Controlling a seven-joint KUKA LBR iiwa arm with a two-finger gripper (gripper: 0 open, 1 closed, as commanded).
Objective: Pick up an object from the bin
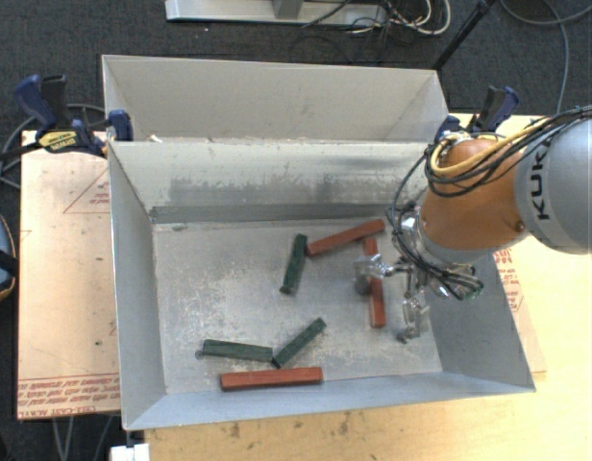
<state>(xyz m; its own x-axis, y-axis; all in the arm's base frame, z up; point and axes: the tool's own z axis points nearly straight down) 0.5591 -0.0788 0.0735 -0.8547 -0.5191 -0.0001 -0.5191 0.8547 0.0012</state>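
Orange wrist cover (469, 209); pincer (388, 303) spread, beside red bar (377, 311).

Three green bars (294, 263) and three red-brown bars (271, 378).

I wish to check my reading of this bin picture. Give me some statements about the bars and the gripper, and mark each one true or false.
1. Three dark green straight bars lie on the floor of the grey metal bin. True.
2. The gripper hangs over the bin's left half. False: it is at the right side, by a short red-brown bar.
3. A long red-brown bar lies along the near wall, at the view's bottom. True.
4. The dark green bar in the middle lies across from left to right. False: it runs nearly up and down the view.
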